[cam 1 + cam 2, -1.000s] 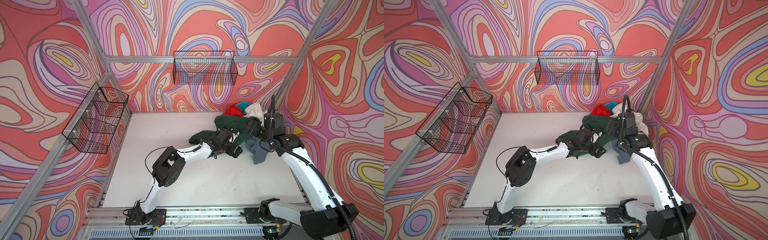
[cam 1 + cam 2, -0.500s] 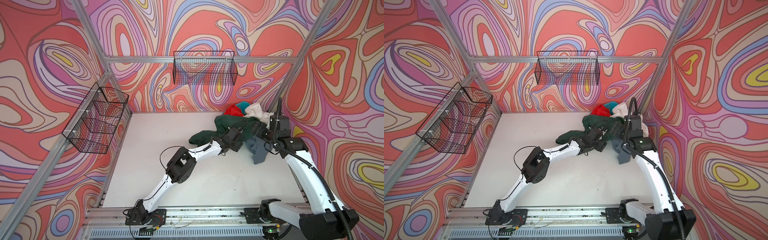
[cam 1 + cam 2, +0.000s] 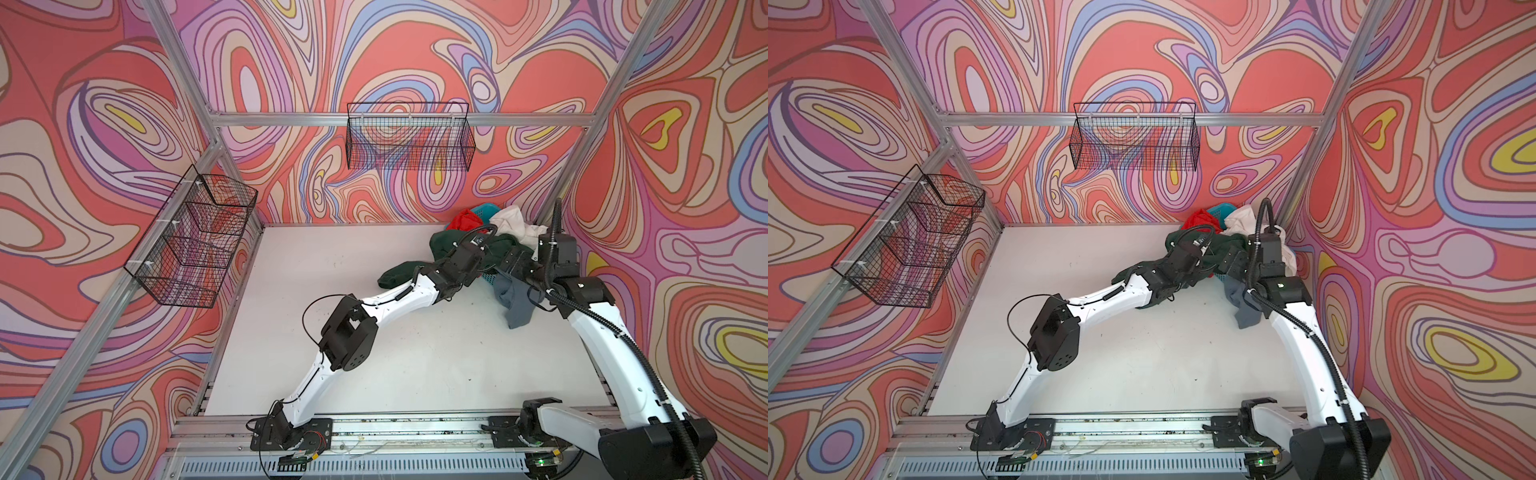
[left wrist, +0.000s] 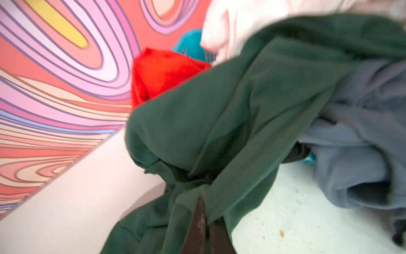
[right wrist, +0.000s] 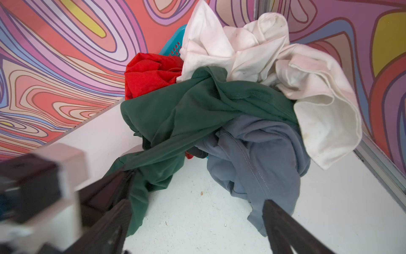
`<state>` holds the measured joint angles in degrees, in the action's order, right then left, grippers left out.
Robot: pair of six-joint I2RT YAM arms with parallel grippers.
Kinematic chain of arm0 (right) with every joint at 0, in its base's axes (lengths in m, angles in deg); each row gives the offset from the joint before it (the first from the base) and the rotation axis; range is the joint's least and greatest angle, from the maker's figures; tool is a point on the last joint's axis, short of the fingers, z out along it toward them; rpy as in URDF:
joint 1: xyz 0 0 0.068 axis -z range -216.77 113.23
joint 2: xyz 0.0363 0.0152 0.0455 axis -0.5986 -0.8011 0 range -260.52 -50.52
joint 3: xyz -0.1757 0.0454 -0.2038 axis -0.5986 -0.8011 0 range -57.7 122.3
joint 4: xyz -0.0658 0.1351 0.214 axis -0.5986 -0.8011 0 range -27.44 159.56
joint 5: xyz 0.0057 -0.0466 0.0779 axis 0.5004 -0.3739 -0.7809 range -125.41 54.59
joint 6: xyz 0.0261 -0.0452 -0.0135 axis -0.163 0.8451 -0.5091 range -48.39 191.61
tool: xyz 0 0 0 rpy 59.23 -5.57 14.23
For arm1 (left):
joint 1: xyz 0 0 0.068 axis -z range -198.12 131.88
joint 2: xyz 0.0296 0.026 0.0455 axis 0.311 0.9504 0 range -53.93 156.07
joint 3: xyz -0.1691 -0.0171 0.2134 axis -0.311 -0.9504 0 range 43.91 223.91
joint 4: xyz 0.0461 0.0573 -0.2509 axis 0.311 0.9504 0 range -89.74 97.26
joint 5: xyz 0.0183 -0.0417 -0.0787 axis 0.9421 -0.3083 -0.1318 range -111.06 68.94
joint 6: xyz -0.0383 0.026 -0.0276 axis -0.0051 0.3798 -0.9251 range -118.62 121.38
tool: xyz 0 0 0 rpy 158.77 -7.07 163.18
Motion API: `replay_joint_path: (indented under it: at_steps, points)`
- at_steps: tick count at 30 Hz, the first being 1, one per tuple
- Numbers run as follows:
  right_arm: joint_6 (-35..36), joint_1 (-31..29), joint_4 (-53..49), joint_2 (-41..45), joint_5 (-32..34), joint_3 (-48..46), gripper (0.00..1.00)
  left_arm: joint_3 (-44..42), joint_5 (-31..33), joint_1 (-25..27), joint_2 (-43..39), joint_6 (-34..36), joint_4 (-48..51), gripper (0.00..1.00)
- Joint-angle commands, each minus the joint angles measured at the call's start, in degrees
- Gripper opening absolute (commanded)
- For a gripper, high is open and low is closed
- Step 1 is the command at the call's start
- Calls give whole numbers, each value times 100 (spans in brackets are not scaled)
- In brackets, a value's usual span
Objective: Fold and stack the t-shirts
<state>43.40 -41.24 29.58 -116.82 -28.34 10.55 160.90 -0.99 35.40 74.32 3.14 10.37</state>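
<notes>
Broadly, a white table fills the floor of the cell, with patterned walls around it and two wire racks hung on them. The left arm stretches across the table toward the far right corner, and the right arm reaches up to the same corner. There the four shirts lie in one crumpled heap, none folded. The green shirt spreads widest: it drapes over the front of the heap and trails down onto the table toward the left arm. The white shirt sits on top at the back, against the right wall. The grey-blue shirt hangs below the green one and spills onto the table. The red shirt is bunched by the rear wall. A turquoise basket is nearly buried under them, only scraps of its mesh showing. The left gripper is clamped on a fold of the green shirt, well above the table. The right gripper stands wide apart and holds nothing, over bare table in front of the heap. One of its fingers is high above the hem of the grey-blue shirt, not touching it.
</notes>
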Motion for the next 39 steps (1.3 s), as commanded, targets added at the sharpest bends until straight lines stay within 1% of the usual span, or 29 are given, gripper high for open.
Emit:
replay_joint_path:
  at_steps: [1, 4, 6, 9, 11, 14, 17, 19, 20, 21, 22, 24, 27, 28, 30, 31, 32, 35, 37, 39]
  points:
    - [-62, 27, 50, 49, -151, 119, 98, 175, 327, -75, -856, 450, -665, 0]
    - [10, 34, -10, -21, -6, 205, 98, 193, 482, -78, -1290, 934, -955, 0]
    - [63, 27, -53, -97, -28, 252, 98, 194, 497, -78, -1561, 1197, -1057, 0]
    - [131, 26, 12, -144, -139, 242, 98, 27, 713, -78, -1996, 1567, -1359, 0]
    - [275, 27, 68, -185, -306, 232, 98, -317, 1053, -78, -2316, 1923, -1802, 0]
    - [451, 26, 89, -330, -335, 209, 98, -958, 1649, -79, -2864, 2459, -2475, 0]
    - [568, 21, 128, -718, -465, 171, 98, -1805, 2244, -85, -3429, 2932, -3253, 0]
    - [612, -22, 220, -1046, -597, 134, 98, -2520, 2556, -80, -3853, 3090, -3692, 0]
    - [634, -69, 282, -1186, -584, 131, 98, -2795, 2582, -87, -4033, 3077, -3746, 0]
    - [656, -168, 354, -1340, -470, 129, 98, -3067, 2851, -94, -4227, 3001, -3754, 0]
    - [683, -291, 408, -1488, -242, 172, 98, -3322, 2918, -90, -4422, 2863, -3653, 0]
    - [763, -515, 451, -1837, 128, 322, 98, -3733, 2923, -96, -4787, 2472, -3348, 0]
    - [867, -698, 464, -2499, 317, 679, 98, -4222, 2905, -96, -5256, 1931, -2903, 0]
    - [895, -749, 473, -2715, 345, 800, 98, -4346, 2913, -104, -5353, 1827, -2829, 0]
    - [991, -850, 462, -3219, 347, 1135, 93, -4614, 2954, -105, -5553, 1709, -2779, 0]
    - [1034, -895, 446, -3409, 306, 1314, 93, -4706, 2974, -109, -5604, 1670, -2750, 0]
    - [1070, -935, 406, -3776, 204, 1524, 92, -4779, 2993, -113, -5630, 1645, -2709, 0]
    - [1108, -954, 544, -4467, -307, 2073, 91, -4861, 3042, -146, -5644, 1529, -2562, 0]
    - [1009, -951, 493, -4911, -204, 2448, 91, -4861, 2955, -149, -5644, 1394, -2368, 0]
    - [993, -927, 350, -5353, 85, 2935, 91, -4870, 2884, -146, -5648, 1245, -2203, 0]
